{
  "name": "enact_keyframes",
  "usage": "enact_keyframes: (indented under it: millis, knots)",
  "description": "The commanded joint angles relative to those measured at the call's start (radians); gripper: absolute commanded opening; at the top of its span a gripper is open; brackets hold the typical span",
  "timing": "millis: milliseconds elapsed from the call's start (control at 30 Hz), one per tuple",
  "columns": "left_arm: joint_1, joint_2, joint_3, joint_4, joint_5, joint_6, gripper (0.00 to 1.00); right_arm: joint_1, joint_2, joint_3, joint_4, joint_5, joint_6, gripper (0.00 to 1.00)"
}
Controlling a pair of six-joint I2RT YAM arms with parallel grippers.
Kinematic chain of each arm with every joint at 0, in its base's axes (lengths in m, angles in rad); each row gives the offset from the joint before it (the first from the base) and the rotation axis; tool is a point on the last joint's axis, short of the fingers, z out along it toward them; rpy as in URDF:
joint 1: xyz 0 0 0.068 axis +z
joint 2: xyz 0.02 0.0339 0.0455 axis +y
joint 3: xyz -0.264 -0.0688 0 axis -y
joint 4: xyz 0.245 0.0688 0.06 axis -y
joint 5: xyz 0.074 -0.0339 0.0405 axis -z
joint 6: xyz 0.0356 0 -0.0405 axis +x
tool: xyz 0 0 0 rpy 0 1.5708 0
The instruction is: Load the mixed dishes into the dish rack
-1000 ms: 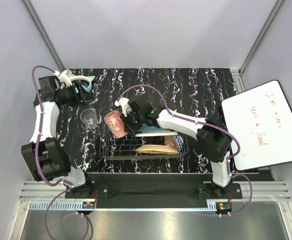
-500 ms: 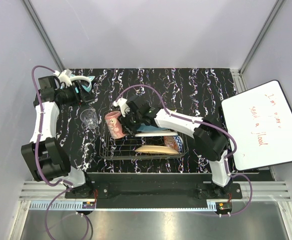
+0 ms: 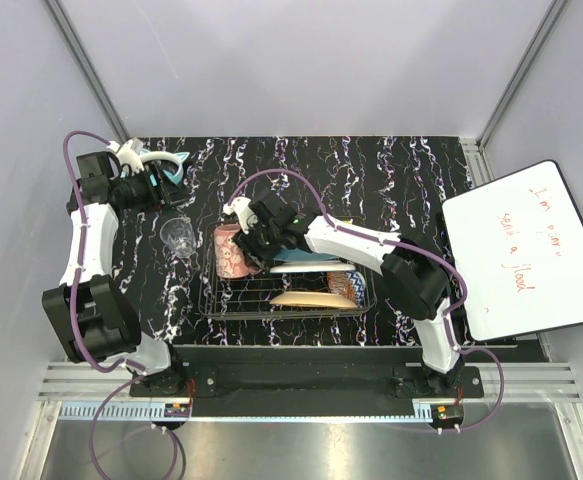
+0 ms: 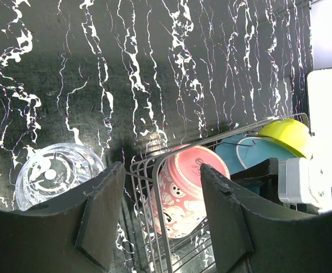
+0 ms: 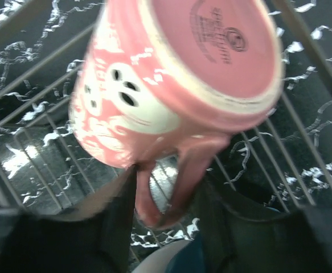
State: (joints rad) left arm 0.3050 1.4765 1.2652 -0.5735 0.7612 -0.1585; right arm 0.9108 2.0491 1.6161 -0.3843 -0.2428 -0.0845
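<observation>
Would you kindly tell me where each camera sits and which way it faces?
Top external: fixed above and behind the arms, looking down on the table; the left arm and right arm both show.
Left wrist: on the left arm, looking down past the open left claw at the clear glass and the dish rack corner.
Right wrist: on the right arm, close over the rack floor, the right claw closing around the pink mug's handle.
Shared: both wrist views show the pink mug.
</observation>
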Motion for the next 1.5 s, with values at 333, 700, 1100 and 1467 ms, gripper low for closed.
enact_keyframes:
  millis: [333,700,1100,1467]
  knots:
    - [0.006,-0.002,0.037,0.047,0.036,-0.013,0.59,0.005,-0.036,-0.081,-0.076,0.082,-0.126,0.0]
    - [0.005,-0.001,0.031,0.061,0.046,-0.024,0.58,0.059,-0.116,-0.223,0.189,0.41,-0.27,0.0]
    - [0.006,-0.004,0.023,0.06,0.04,-0.009,0.58,0.069,-0.156,-0.386,0.501,0.557,-0.276,0.0]
    - [0.006,0.002,0.026,0.073,0.036,-0.024,0.57,0.128,-0.245,-0.501,0.596,0.573,-0.337,0.0]
